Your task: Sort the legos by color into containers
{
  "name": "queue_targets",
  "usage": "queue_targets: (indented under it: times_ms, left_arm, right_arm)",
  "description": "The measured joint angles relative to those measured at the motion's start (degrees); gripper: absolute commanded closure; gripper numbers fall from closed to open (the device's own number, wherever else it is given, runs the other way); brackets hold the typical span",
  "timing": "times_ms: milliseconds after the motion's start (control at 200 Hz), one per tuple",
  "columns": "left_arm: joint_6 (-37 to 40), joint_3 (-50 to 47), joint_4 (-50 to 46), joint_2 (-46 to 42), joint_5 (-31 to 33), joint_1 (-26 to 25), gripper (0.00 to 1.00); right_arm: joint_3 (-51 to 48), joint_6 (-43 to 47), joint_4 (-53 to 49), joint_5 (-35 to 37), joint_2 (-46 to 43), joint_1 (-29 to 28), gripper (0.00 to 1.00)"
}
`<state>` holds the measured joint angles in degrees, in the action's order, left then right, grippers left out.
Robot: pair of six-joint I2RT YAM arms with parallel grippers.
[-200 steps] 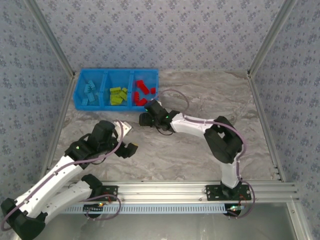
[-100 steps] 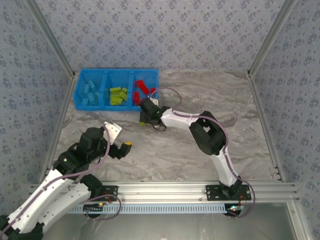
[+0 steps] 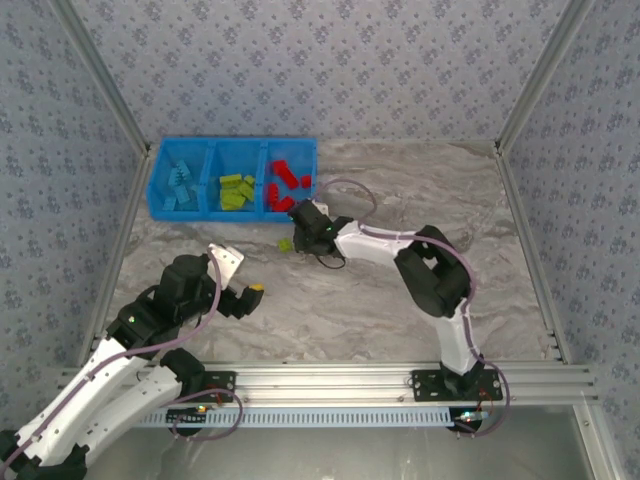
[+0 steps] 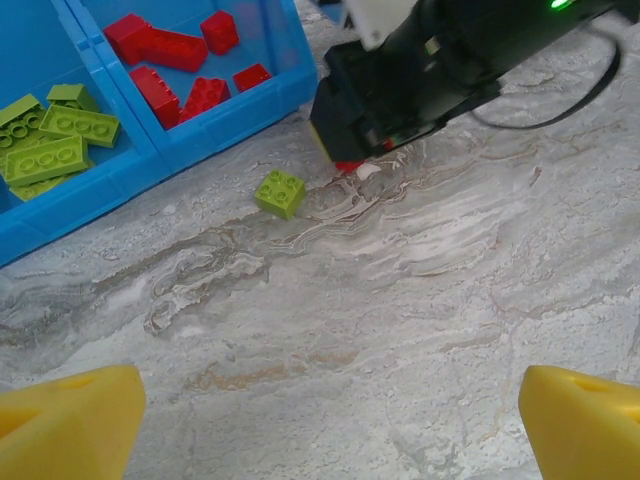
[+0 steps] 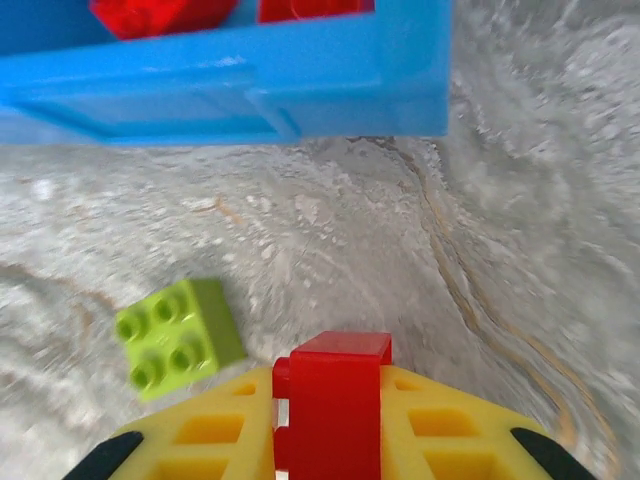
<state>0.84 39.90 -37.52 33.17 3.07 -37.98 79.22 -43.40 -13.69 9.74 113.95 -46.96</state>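
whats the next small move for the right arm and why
Probably lift the right gripper a little and carry it forward over the bin wall: it is shut on a red brick low over the table, and the red bricks' compartment lies just beyond that wall. The loose green brick can wait.

The red brick (image 5: 335, 400) is cropped at bottom.
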Motion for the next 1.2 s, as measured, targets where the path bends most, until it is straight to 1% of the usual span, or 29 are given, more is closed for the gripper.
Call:
queue_targets:
  times_ms: [150, 240, 285, 395, 430, 460, 485, 600, 670, 755, 824, 869, 929, 1049, 1204]
  left_arm:
    - [0.0, 0.0, 0.0, 0.0, 0.0, 0.4, 0.03]
    - [0.0, 0.0, 0.0, 0.5, 0.0, 0.5, 0.03]
    - [0.0, 0.0, 0.0, 0.8, 0.0, 0.6, 0.03]
    - [0.0, 0.0, 0.0, 1.1, 0.0, 0.6, 0.03]
    - [0.0, 0.0, 0.0, 1.3, 0.0, 0.6, 0.03]
    - [0.0, 0.0, 0.0, 1.4, 0.0, 0.6, 0.03]
    - [0.0, 0.0, 0.1, 1.5, 0.0, 0.6, 0.03]
    - [0.0, 0.0, 0.1, 1.9, 0.0, 0.7, 0.03]
    - [0.0, -0.2, 0.2, 2.2, 0.0, 0.8, 0.03]
    - [0.0, -0.7, 0.3, 2.3, 0.0, 0.8, 0.04]
    - [-0.9, -0.9, 0.3, 2.7, 0.9, 0.8, 0.07]
    - [-2.3, -0.9, 0.4, 3.5, 2.1, 0.7, 0.12]
    - [-5.6, -0.9, 0.5, 4.9, 4.5, 0.8, 0.17]
    - [-17.6, -0.9, 2.1, 9.3, 7.7, 0.9, 0.17]
    - [-31.6, -0.8, 7.9, 17.7, 8.4, 0.9, 0.17]
  right_arm:
    - [-3.3, 5.5, 4.0, 2.5, -10.5, -1.6, 0.76]
    - [-1.2, 10.4, 7.5, 4.5, -12.7, -2.0, 0.76]
    - [1.7, 12.7, 8.1, 5.0, -11.6, -1.4, 0.76]
    - [11.1, 16.2, 8.8, 4.4, -4.9, 2.0, 0.68]
    - [14.0, 17.1, 8.9, 4.1, -2.3, 3.3, 0.65]
    - [16.1, 17.9, 8.6, 3.7, -0.3, 4.1, 0.57]
    - [17.8, 18.3, 8.2, 3.5, 1.5, 4.8, 0.53]
    - [22.6, 19.8, 5.2, 2.8, 6.8, 6.6, 0.51]
    - [22.6, 20.4, 3.2, 2.6, 7.0, 6.4, 0.51]
    - [20.7, 20.9, 3.2, 2.4, 5.5, 5.5, 0.51]
    - [16.9, 21.2, 3.1, 2.0, 2.2, 4.9, 0.51]
    - [13.7, 21.4, 2.9, 1.8, -1.0, 4.5, 0.50]
    - [9.4, 21.5, 3.0, 1.3, -5.9, 4.3, 0.46]
    - [0.3, 22.1, 2.5, 0.1, -18.8, 4.2, 0.39]
    - [-11.9, 23.0, 1.9, -4.2, -38.6, 4.3, 0.26]
